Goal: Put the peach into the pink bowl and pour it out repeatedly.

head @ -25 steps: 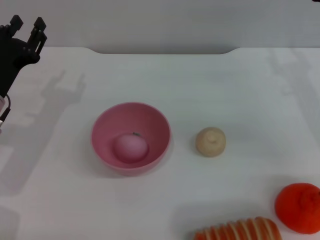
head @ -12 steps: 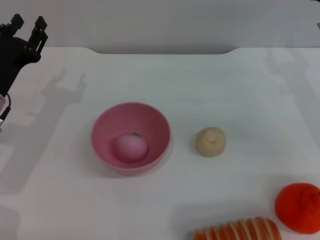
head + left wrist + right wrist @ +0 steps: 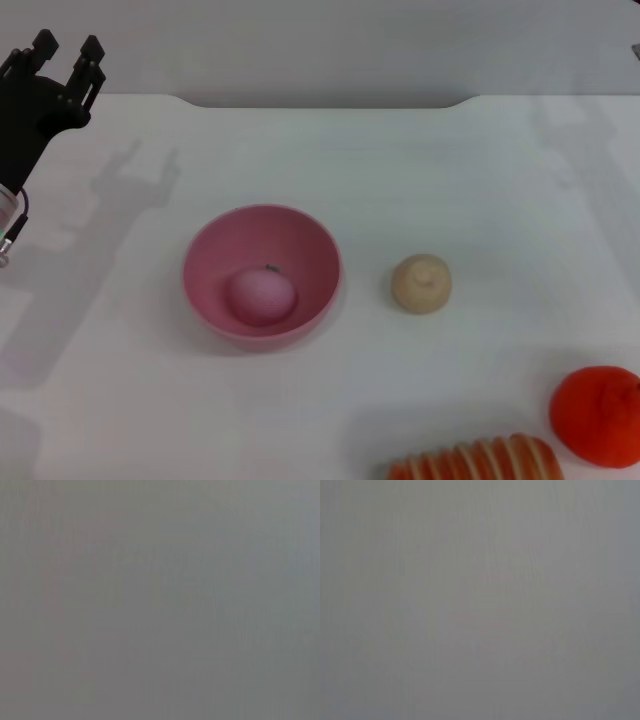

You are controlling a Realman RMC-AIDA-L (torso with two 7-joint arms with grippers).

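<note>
The pink bowl (image 3: 262,275) stands upright on the white table, left of centre in the head view. The peach (image 3: 262,297) lies inside it, at the bottom toward the near side. My left gripper (image 3: 66,54) is open and empty, raised at the far left, well away from the bowl. My right gripper is out of view. Both wrist views show only plain grey.
A beige bun-like lump (image 3: 421,283) sits right of the bowl. An orange tangerine (image 3: 597,415) and a striped orange-and-cream bread toy (image 3: 475,462) lie at the near right. The table's far edge (image 3: 330,100) meets a grey wall.
My left gripper has shifted slightly to the right. The bowl and peach have not moved.
</note>
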